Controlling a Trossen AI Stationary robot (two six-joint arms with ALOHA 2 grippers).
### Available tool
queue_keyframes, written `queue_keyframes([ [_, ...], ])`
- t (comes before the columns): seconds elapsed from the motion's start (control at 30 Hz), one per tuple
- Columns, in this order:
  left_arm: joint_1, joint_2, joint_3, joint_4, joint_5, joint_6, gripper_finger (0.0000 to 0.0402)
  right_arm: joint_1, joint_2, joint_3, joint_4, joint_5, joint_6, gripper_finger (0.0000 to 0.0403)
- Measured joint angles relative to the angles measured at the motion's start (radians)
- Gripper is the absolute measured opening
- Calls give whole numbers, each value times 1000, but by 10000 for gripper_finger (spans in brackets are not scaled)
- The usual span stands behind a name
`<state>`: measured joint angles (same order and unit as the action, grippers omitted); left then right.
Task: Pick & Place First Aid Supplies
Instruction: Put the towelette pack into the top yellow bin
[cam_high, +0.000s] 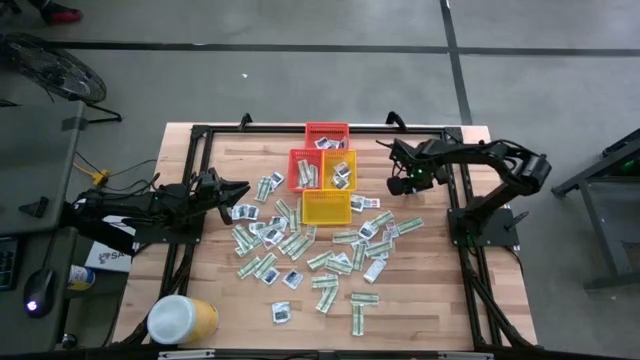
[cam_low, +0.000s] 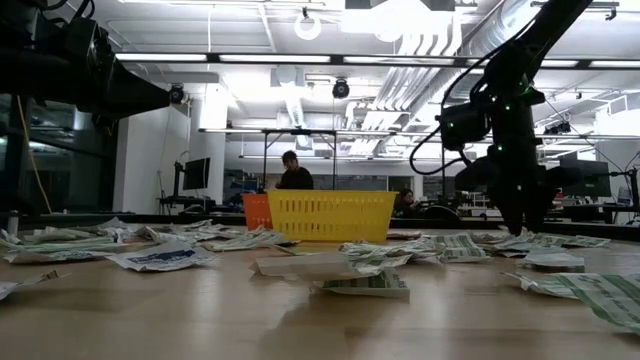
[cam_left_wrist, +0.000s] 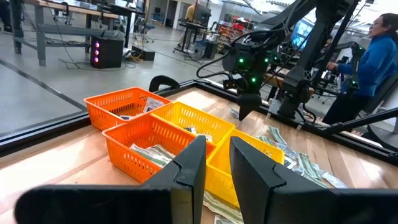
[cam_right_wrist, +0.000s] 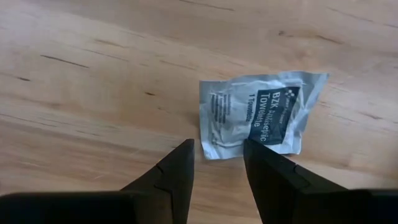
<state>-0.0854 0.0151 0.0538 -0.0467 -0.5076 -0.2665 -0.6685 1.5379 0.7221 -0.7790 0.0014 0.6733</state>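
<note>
The right hand (cam_right_wrist: 217, 152) is hanging open and empty just over a white square packet (cam_right_wrist: 258, 115) lying flat on the tabletop (cam_right_wrist: 93, 74) beside the baskets (cam_high: 325, 170); the left hand (cam_left_wrist: 214, 158) is waiting, slightly parted, holding nothing.

Bright workshop, grey floor (cam_high: 300, 70)

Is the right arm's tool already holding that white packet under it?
No: the right tool stands open above the white packet, which lies flat on the wooden table, its fingers not closed on it.
</note>
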Motion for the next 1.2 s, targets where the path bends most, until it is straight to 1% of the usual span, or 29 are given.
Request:
queue_keyframes([
  [0.23, 0, 0, 0, 0, 0, 0, 73, -8, 7, -3, 14, -4, -21, 112],
  [0.43, 0, 0, 0, 0, 0, 0, 73, -12, 56, 2, 13, -26, -50, 70],
  [0.57, 0, 0, 0, 0, 0, 0, 73, -3, 59, 5, 15, -27, -56, 41],
  [0.73, 0, 0, 0, 0, 0, 0, 73, -3, 58, 29, -6, -34, -102, 6],
  [0.87, 0, 0, 0, 0, 0, 0, 73, 12, 64, 70, -43, -36, -150, 4],
  [1.0, 0, 0, 0, 0, 0, 0, 73, 35, 63, 143, -83, -48, -222, 2],
  [1.2, 0, 0, 0, 0, 1, 0, 73, 81, 63, 293, -138, -80, -422, 1],
])
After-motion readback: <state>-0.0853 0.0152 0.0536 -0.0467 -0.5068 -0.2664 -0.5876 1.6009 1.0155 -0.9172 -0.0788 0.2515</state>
